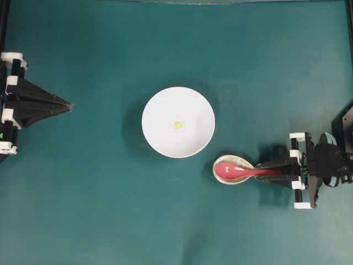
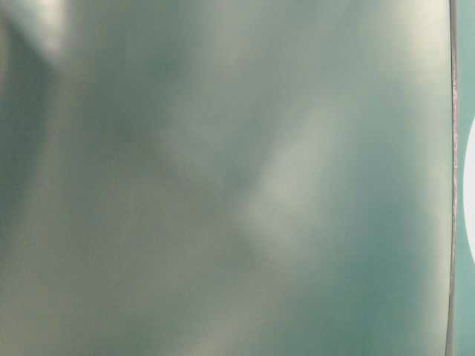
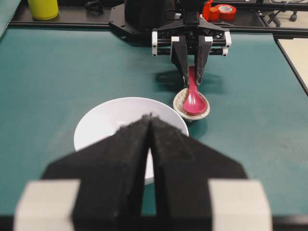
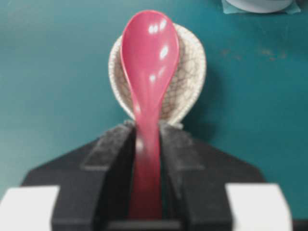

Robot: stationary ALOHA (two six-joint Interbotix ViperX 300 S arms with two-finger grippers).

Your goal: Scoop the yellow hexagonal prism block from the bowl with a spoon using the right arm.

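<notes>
Grasping is the step in hand, read across the overhead view. At nine o'clock of the table the left gripper [image 1: 69, 106] sits parked, its black fingers pressed together to a point, holding nothing and aimed toward the centre. At the middle stands the bowl [image 1: 160, 135], white and round, with the yellow hexagonal prism block [image 1: 177, 125] lying loose on its floor, close to the centre and a shade toward three o'clock. Just beyond the bowl's rim at about four o'clock rests the speckled spoon rest [image 1: 243, 162], and the spoon [image 1: 234, 171] lies with its pink-red scoop cradled in it, handle running out toward three o'clock. There the right gripper [image 1: 276, 172] straddles the handle. From the right wrist camera the fingers [image 4: 109, 159] stand on either side of the handle and look to be pinching it, though a thin dark gap on one side leaves the firmness of the hold uncertain.

Next, as a judgement: the pinch should be firm before the spoon is lifted clear of the rest, then carried toward ten o'clock over the bowl's rim. The scoop must tilt down and slide under the block without pushing it up the wall.
</notes>
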